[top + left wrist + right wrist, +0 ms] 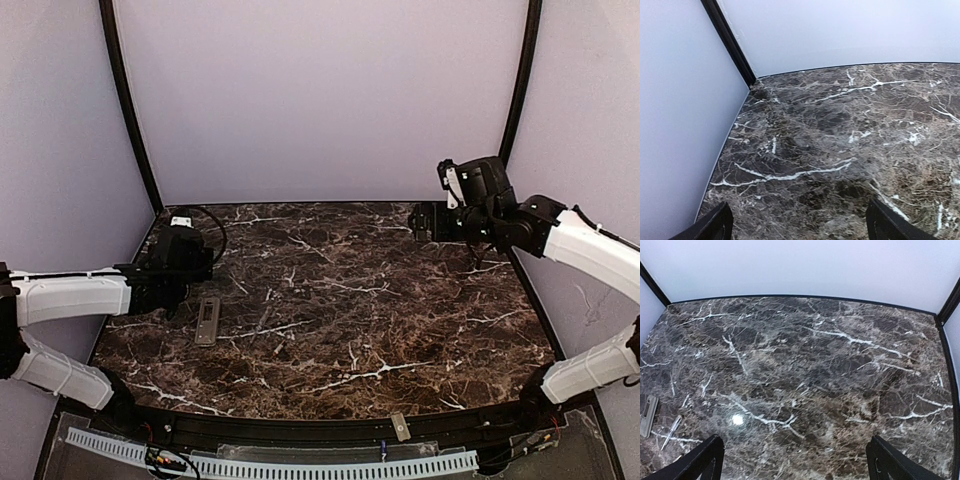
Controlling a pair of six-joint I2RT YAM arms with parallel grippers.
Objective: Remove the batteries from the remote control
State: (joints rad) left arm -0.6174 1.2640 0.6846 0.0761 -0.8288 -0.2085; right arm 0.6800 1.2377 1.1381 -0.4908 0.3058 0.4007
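Grey piece [400, 426] nearest, remote control [207, 320] beyond

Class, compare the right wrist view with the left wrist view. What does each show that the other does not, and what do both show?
Only the right wrist view shows the remote control, lying at its left edge, and the right gripper, open and empty. Only the left wrist view shows the left gripper, open and empty, with no remote in sight. Both show the marble table and the pale walls.
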